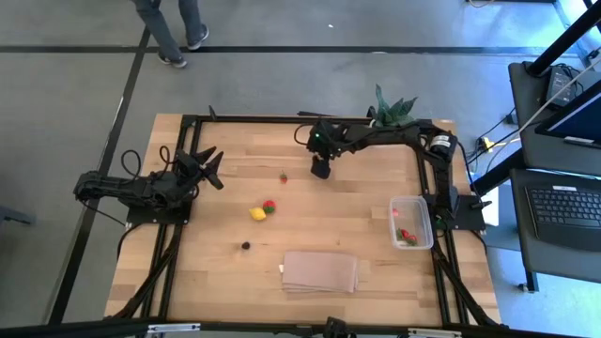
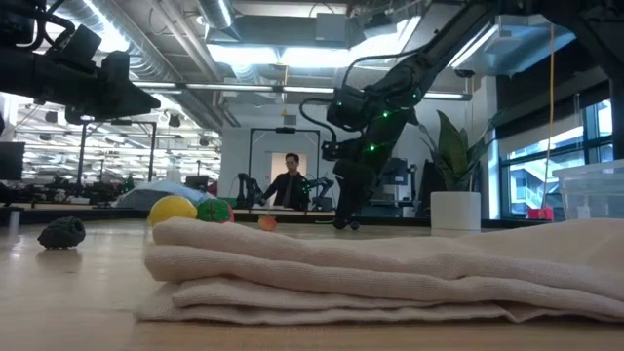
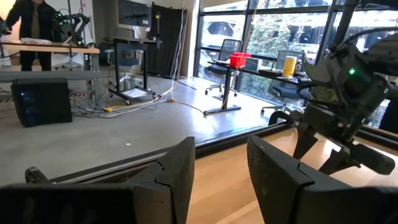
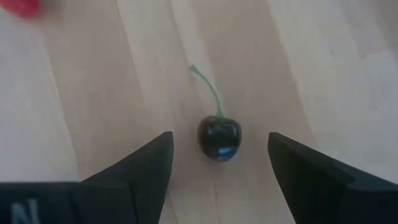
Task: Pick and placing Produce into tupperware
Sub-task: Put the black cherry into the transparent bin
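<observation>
Hovering spread wide over a dark cherry [image 4: 219, 139], the right gripper [image 4: 219, 163] should drop straight, straddling it evenly before closing

Through the right wrist camera I look straight down on the pale wooden table [image 4: 323, 74]. My right claw [image 4: 219, 163] has its two dark fingers [image 4: 140, 171] spread wide, one to each side of a dark cherry [image 4: 219, 139]. The cherry lies on the wood between the tips, touching neither finger, its thin green stem [image 4: 208, 90] pointing away from the claw. A blurred red piece [image 4: 18, 6] shows at the frame's corner.
</observation>
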You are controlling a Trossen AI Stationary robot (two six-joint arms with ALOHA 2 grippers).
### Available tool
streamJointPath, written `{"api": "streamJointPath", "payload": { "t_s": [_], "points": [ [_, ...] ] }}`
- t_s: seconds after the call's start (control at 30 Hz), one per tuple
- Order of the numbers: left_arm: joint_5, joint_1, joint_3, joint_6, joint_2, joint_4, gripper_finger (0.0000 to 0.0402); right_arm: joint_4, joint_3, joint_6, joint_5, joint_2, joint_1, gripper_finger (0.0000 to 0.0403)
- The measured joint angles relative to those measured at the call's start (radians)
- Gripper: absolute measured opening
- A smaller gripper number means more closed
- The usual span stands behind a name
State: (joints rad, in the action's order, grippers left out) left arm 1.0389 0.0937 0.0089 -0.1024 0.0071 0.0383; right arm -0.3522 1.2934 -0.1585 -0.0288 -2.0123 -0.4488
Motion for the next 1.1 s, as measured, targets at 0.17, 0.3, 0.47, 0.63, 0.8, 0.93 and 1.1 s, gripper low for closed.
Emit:
{"api": "streamJointPath", "payload": {
  "t_s": [0.17,0.3,0.47,0.63,0.8,0.93,1.1],
  "points": [
    [0.000,0.000,0.000,0.000,0.000,0.000,0.0140,0.014,0.000,0.004,0.000,-0.014,0.000,0.0261],
    [0.000,0.000,0.000,0.000,0.000,0.000,0.0140,0.022,0.000,0.023,0.000,-0.028,0.000,0.0261],
    [0.000,0.000,0.000,0.000,0.000,0.000,0.0140,0.022,0.003,0.041,-0.007,-0.050,0.000,0.0243],
    [0.000,0.000,0.000,0.000,0.000,0.000,0.0140,0.024,0.003,0.045,-0.006,-0.048,0.001,0.0194],
    [0.000,0.000,0.000,0.000,0.000,0.000,0.0140,0.021,0.012,0.046,-0.005,-0.050,0.001,0.0137],
    [0.000,0.000,0.000,0.000,0.000,0.000,0.0140,0.012,0.026,0.044,-0.002,-0.052,0.001,0.0104],
    [0.000,0.000,0.000,0.000,0.000,0.000,0.0140,-0.011,0.062,0.048,0.006,-0.055,0.000,0.0104]
  ]
}}
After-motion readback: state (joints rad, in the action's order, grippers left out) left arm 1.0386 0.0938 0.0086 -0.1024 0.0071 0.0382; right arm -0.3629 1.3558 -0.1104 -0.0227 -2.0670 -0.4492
